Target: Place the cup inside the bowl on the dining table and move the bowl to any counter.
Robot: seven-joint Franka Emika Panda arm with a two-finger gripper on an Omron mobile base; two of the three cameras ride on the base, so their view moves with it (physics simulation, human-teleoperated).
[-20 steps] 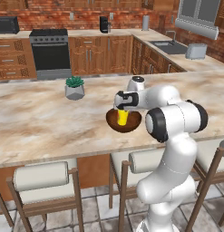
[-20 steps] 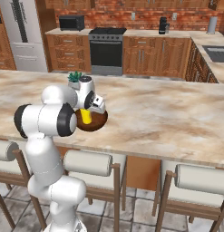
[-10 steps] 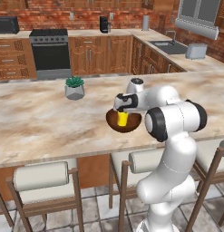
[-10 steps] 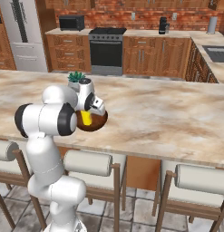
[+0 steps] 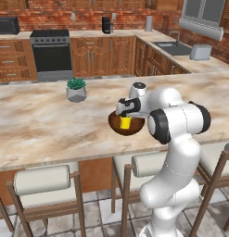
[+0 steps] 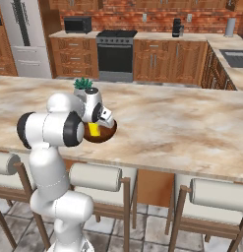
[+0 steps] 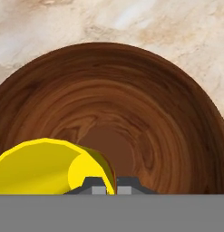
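Observation:
The dark brown wooden bowl point(image 5: 126, 126) point(image 6: 100, 134) point(image 7: 145, 104) rests on the dining table point(image 5: 37, 125) point(image 6: 182, 123) near its front edge. My gripper point(image 5: 125, 114) point(image 6: 97, 123) point(image 7: 111, 186) hangs just over the bowl, shut on the rim of the small yellow cup point(image 5: 125, 122) point(image 6: 95, 129) point(image 7: 45, 165). The cup sits low inside the bowl's hollow. In the hand view the cup's open mouth is at the lower left, with the bowl's glossy inside all around it. The red mark on the cup is hidden.
A grey pot with a green plant point(image 5: 76, 90) point(image 6: 82, 84) stands on the table behind the bowl. Stools point(image 5: 41, 185) point(image 6: 96, 178) line the table's near side. Beyond are the counter point(image 5: 111, 33) point(image 6: 157, 35) with drawers, a stove point(image 5: 51, 53) and a sink corner point(image 5: 171, 46).
The cup and my gripper have sunk slightly lower into the bowl. The bowl and plant have not moved.

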